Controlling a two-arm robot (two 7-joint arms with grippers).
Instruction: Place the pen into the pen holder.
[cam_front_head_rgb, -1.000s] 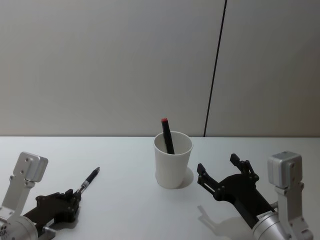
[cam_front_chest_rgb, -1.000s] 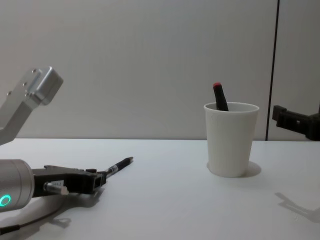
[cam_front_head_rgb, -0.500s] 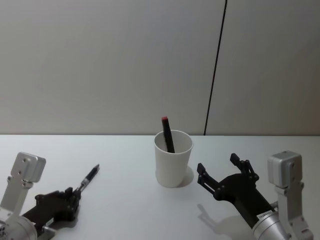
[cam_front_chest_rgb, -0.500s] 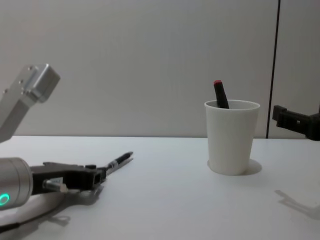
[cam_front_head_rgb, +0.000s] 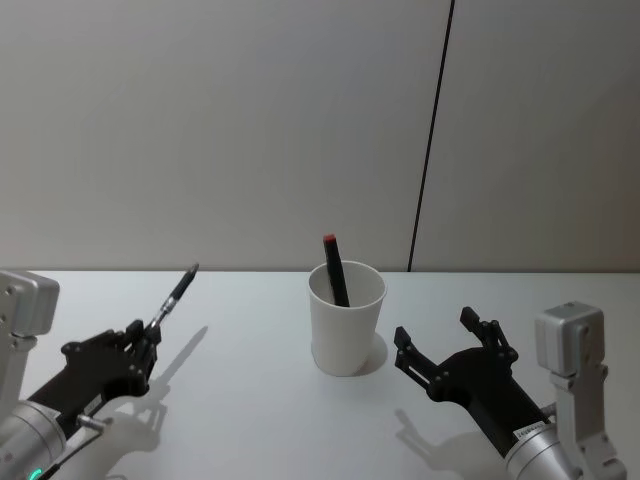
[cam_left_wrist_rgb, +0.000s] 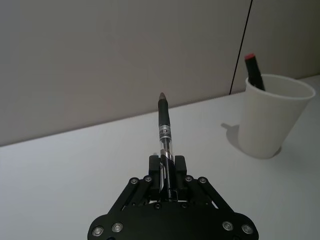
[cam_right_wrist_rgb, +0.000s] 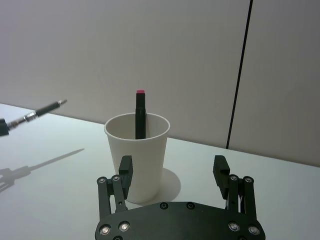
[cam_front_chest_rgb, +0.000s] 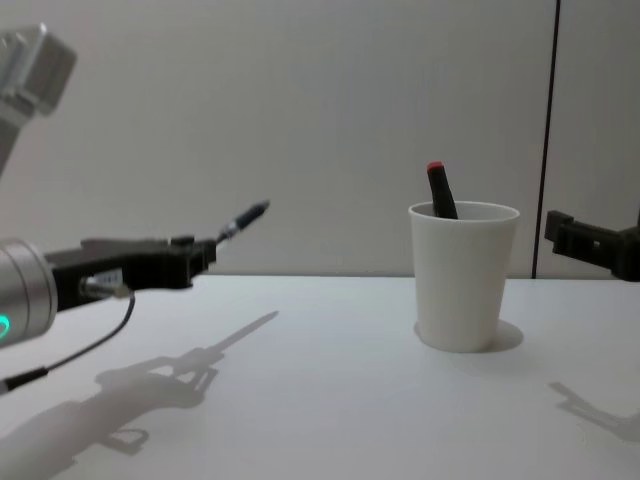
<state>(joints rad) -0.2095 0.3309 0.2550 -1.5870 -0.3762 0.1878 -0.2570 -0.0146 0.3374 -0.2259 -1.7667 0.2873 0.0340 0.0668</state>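
The left gripper (cam_front_head_rgb: 143, 340) is clamped on the lower end of the pen (cam_front_head_rgb: 178, 293), holding it in the air above the left part of the white bench (cam_front_head_rgb: 250, 420), with its shadow on the surface beneath. The pen is dark with a clear section near the grip. It slants up and away from the fingers, its tip pointing towards the far edge. In the left wrist view the pen (cam_left_wrist_rgb: 164, 125) rises straight out of the closed fingers (cam_left_wrist_rgb: 159, 165). A pale band on its barrel carries small print that is too fine to read. In the chest view the pen (cam_front_chest_rgb: 243, 217) is well apart from the pen holder (cam_front_chest_rgb: 463, 280) and to its left, with its tip about level with the cup's rim. The pen holder (cam_front_head_rgb: 346, 325) is a plain white paper cup with no printing. It stands upright near the far edge of the bench, about midway across. A black marker with a red cap (cam_front_head_rgb: 333, 268) leans inside it, with the cap above the rim. The right gripper (cam_front_head_rgb: 435, 330) hovers low over the right part of the bench, just beside the cup. Its fingers are spread wide and empty, and in the right wrist view they (cam_right_wrist_rgb: 125, 169) frame the cup (cam_right_wrist_rgb: 137, 155) without touching it. A small white label (cam_front_head_rgb: 527, 432) on the right arm bears writing too small to read.
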